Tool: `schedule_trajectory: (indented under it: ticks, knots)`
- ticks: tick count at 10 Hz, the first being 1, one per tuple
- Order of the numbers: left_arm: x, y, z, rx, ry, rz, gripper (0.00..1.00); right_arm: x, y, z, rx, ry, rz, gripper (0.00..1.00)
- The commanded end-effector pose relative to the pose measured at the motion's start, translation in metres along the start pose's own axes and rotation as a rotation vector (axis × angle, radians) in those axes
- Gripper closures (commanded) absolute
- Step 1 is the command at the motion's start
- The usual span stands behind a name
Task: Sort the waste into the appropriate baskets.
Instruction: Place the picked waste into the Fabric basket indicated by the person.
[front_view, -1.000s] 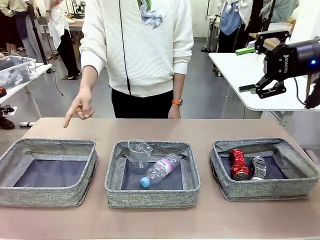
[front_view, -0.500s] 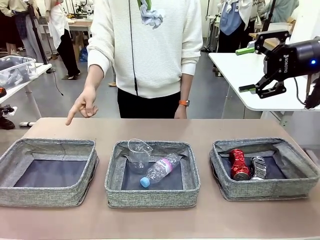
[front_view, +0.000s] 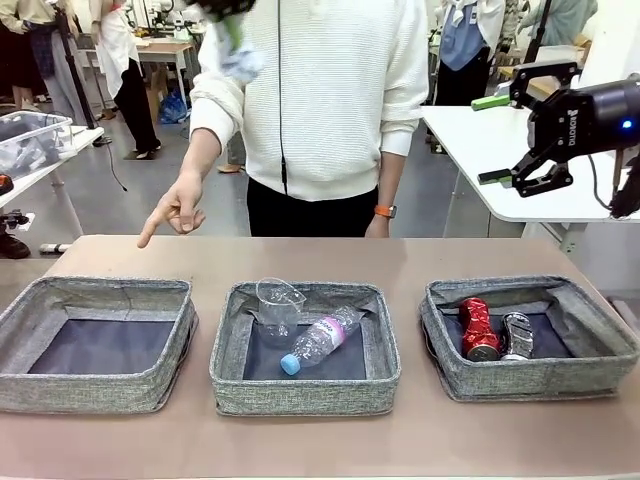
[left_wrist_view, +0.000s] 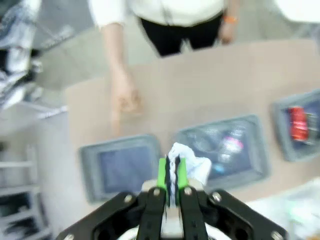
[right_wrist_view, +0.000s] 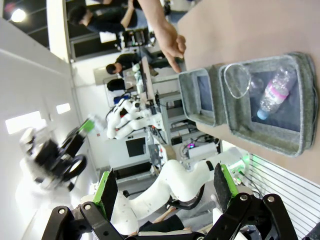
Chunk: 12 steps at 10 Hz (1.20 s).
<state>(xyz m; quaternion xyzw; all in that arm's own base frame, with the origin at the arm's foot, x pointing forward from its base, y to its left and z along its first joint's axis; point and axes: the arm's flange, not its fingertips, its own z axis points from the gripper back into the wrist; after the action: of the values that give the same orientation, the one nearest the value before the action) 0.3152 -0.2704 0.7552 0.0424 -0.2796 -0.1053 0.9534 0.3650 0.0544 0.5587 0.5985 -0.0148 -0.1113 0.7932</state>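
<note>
High at the top of the frame, the left gripper (left_wrist_view: 170, 176) pinched the paper ball (left_wrist_view: 187, 162) — the right gripper (front_view: 512, 135) gaped wide.

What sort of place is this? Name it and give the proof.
Most likely a robotics lab or workshop: a white robot arm stands at another bench, a white worktable sits behind, and three grey baskets lie on a test table.

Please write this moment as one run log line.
left gripper: jaws shut on paper ball | right gripper: jaws open, raised | person's hand: pointing at left basket
</note>
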Motion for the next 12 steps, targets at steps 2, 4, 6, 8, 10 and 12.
schedule_trajectory:
  ticks: [2, 4, 6, 8, 10, 12]
  knots:
    - [-0.105, 0.117, -0.094, 0.197, 0.094, 0.106, 0.93, 0.0, 0.004, -0.001, 0.033, -0.002, -0.012, 0.0]
    - [-0.158, 0.163, -0.125, 0.226, 0.214, 0.18, 0.93, 0.0, 0.004, -0.001, 0.033, -0.002, -0.012, 0.0]
    - [-0.2, 0.168, -0.18, 0.201, 0.204, 0.297, 0.93, 0.0, 0.004, -0.001, 0.033, -0.002, -0.012, 0.0]
    - [-0.215, 0.162, -0.209, 0.061, 0.214, 0.349, 0.93, 0.0, 0.004, -0.001, 0.033, -0.002, -0.012, 0.0]
    - [-0.217, 0.158, -0.219, -0.004, 0.238, 0.369, 0.93, 0.0, 0.004, -0.001, 0.033, -0.002, -0.012, 0.0]
    - [-0.215, 0.154, -0.22, -0.009, 0.26, 0.367, 0.93, 0.0, 0.004, -0.001, 0.033, -0.002, -0.012, 0.0]
